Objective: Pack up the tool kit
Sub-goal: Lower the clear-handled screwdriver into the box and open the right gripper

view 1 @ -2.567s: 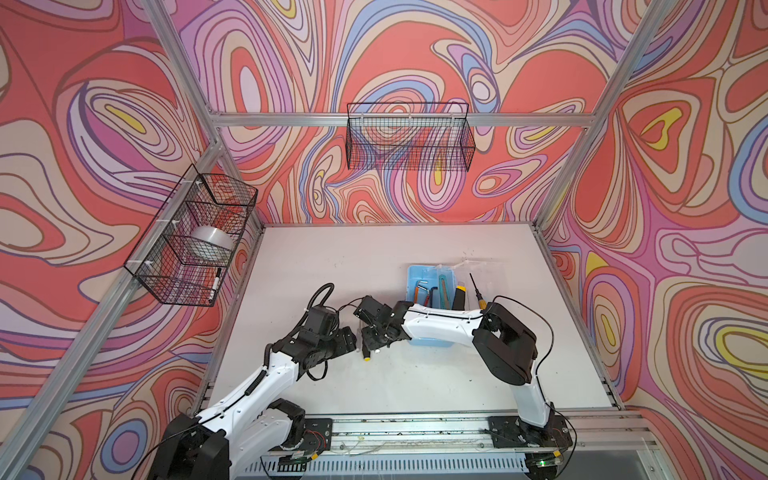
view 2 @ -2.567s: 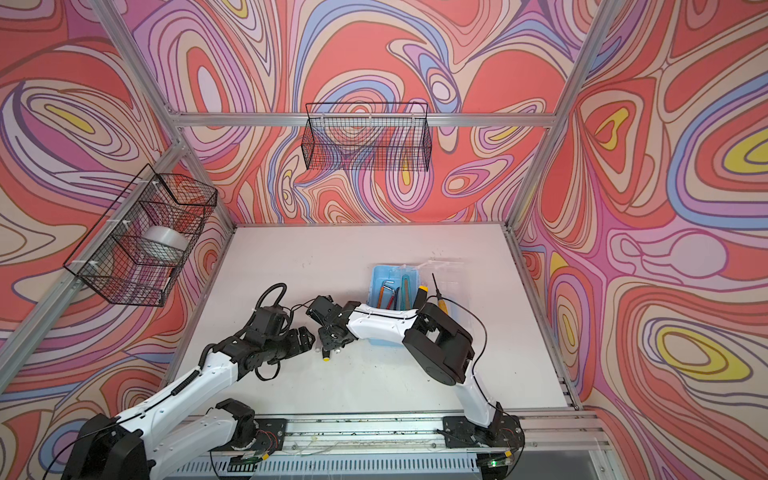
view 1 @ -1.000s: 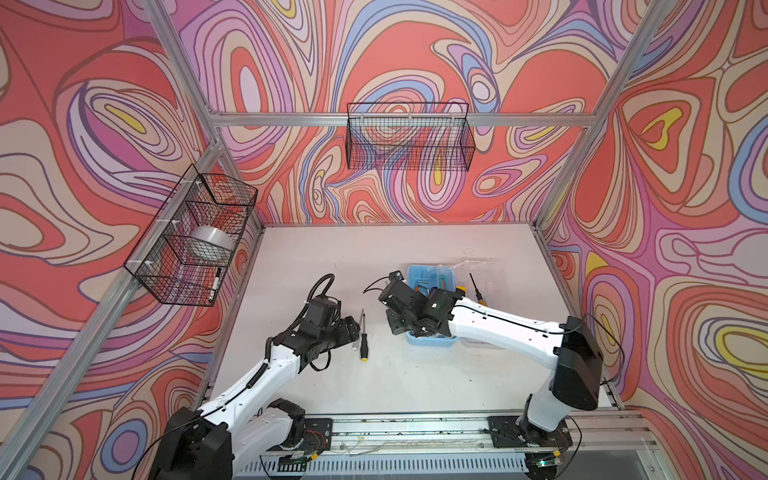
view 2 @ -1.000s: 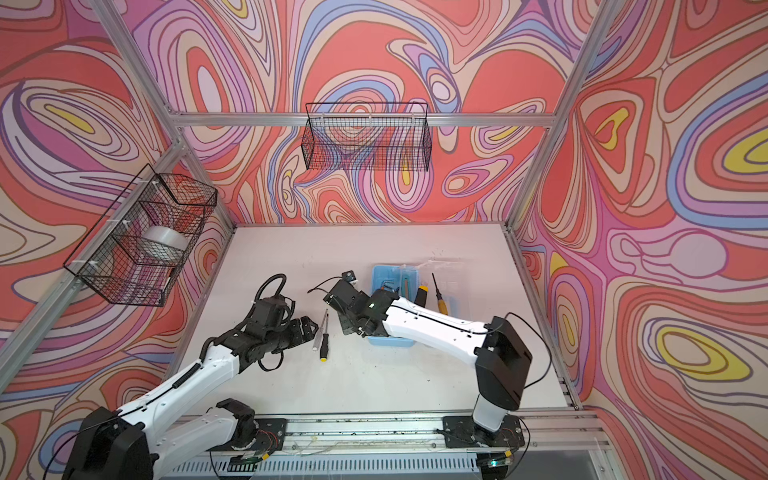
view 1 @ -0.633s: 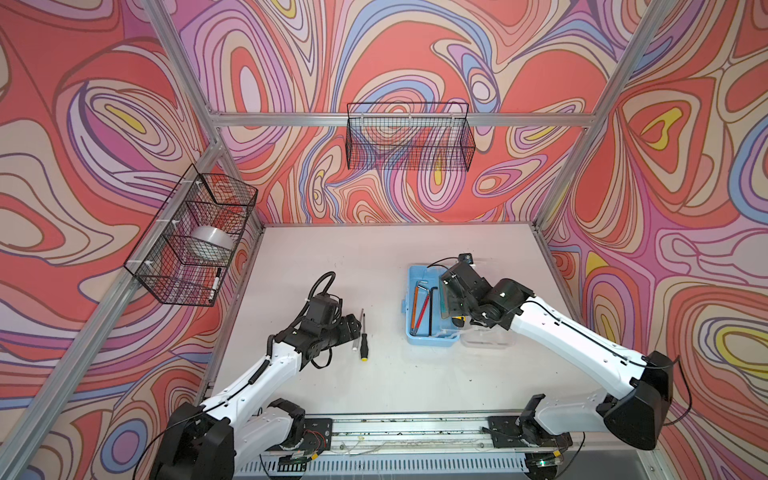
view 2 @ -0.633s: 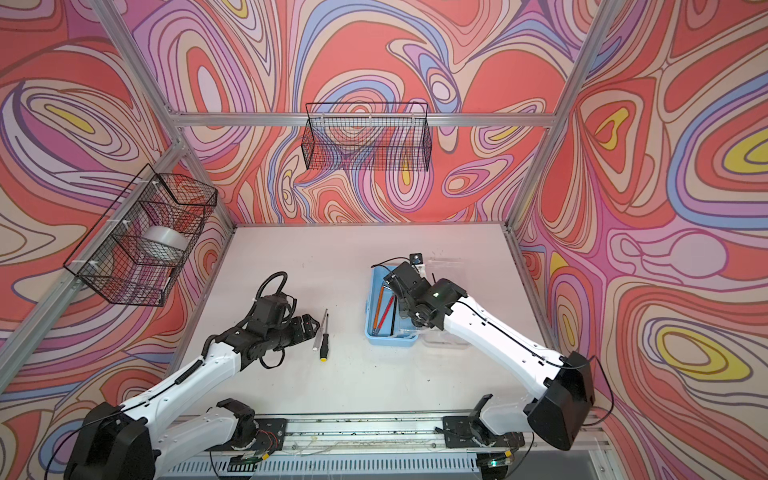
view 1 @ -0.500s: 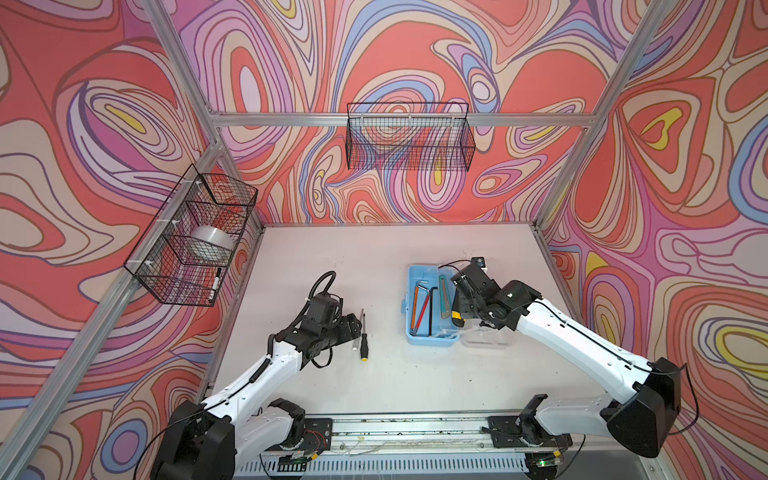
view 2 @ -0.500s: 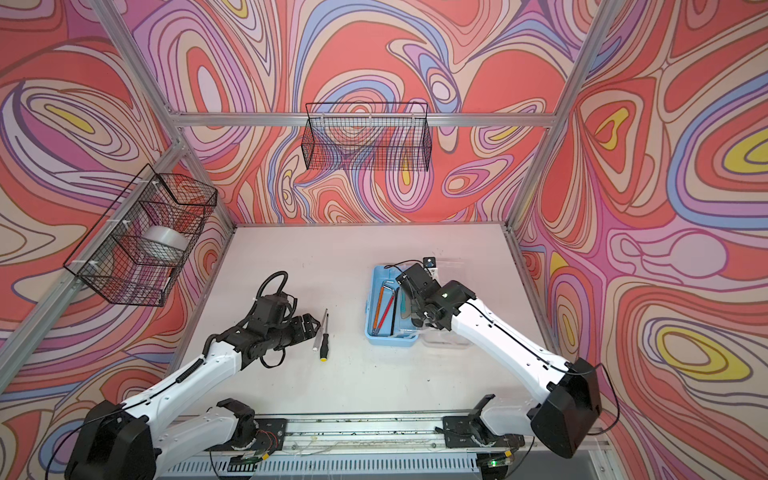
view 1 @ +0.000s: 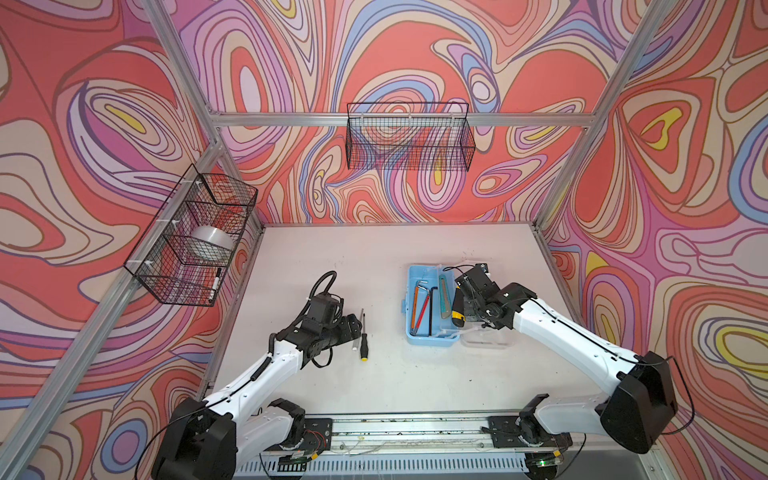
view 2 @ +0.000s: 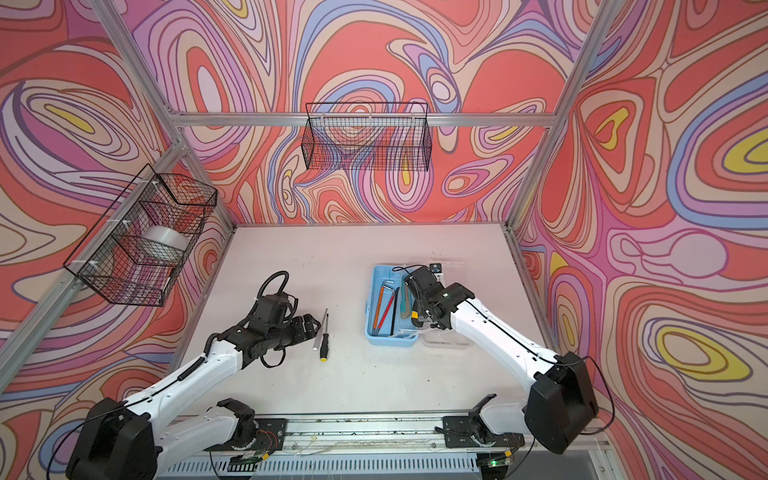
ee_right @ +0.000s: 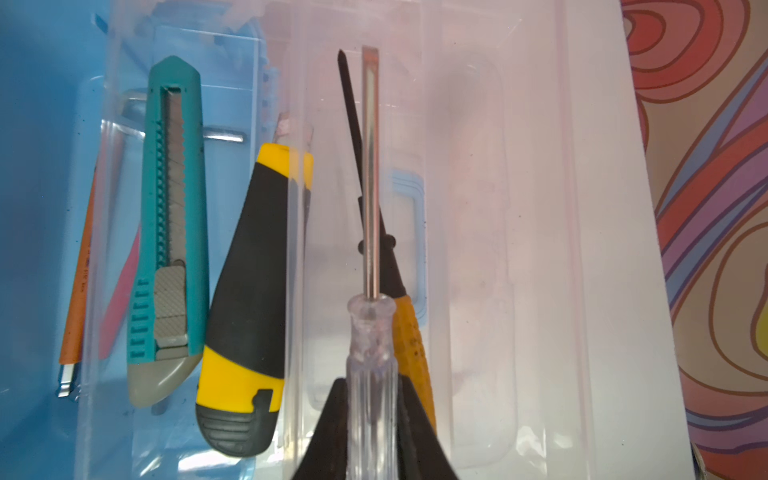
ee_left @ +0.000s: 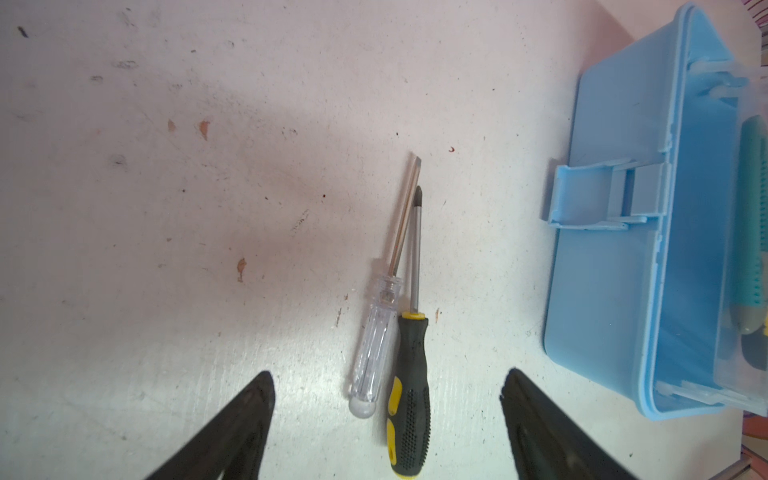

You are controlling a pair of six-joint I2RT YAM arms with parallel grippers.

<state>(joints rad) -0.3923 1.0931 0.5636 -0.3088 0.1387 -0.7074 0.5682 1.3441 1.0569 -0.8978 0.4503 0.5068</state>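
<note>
The tool kit's light-blue base [view 1: 432,338] lies open, its clear lid [view 1: 486,337] flat on the side away from the left arm. Inside lie hex keys [view 1: 420,305], a teal utility knife [ee_right: 172,216] and a black-and-yellow knife [ee_right: 249,291]. My right gripper [ee_right: 371,382] is shut on a clear-handled screwdriver [ee_right: 370,345], held over the lid above an orange-handled screwdriver [ee_right: 411,345]. My left gripper [ee_left: 388,380] stands open just above the table. A clear-handled screwdriver [ee_left: 374,353] and a black-and-yellow screwdriver [ee_left: 409,374] lie side by side between its fingers.
Two black wire baskets hang on the walls: one at the back [view 1: 409,137], one on the left [view 1: 191,237] holding a tape roll and a marker. The case's blue latch [ee_left: 590,195] faces the left arm. Bare table lies in front of the case.
My right arm has swung from beside the left gripper across the case to its lid side, carrying the clear-handled screwdriver. The left arm has hardly moved.
</note>
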